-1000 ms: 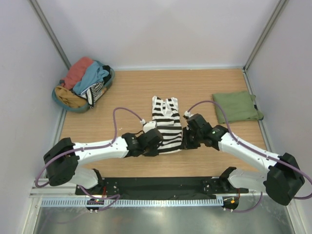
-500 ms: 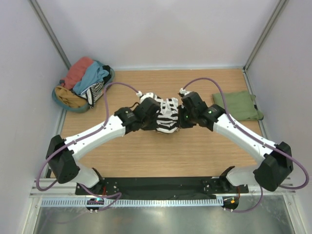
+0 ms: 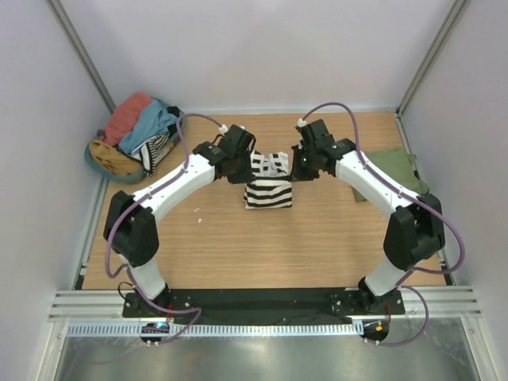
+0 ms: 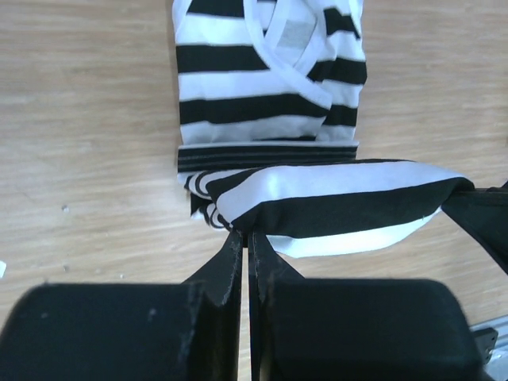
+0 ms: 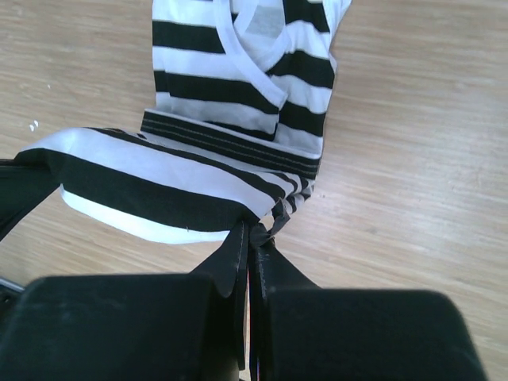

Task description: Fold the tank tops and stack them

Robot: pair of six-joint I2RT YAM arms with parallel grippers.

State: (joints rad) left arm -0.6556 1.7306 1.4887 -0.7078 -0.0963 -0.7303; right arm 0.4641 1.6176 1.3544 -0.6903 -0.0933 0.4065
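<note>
The black-and-white striped tank top (image 3: 268, 190) lies in the middle of the table, neckline at the far end. Its lower hem is doubled over toward the neckline. My left gripper (image 3: 241, 171) is shut on the left end of the near folded edge, and my right gripper (image 3: 297, 170) is shut on its right end (image 5: 279, 208). The held fold (image 4: 333, 198) hangs stretched between them above the flat part (image 5: 238, 79). The left gripper (image 4: 244, 235) and right gripper (image 5: 252, 232) each pinch cloth at their tips. The olive green tank top (image 3: 397, 159) lies folded at the right, partly hidden by my right arm.
A round basket (image 3: 92, 163) at the far left corner holds a salmon-red garment (image 3: 127, 115), a light blue one (image 3: 151, 127) and other clothes. Walls with metal posts close in the table at the left, right and far sides.
Both grippers have carried the striped top's folded edge from the near side toward the far end, so the lower half now doubles over the upper half. Both arms have stretched far forward.
</note>
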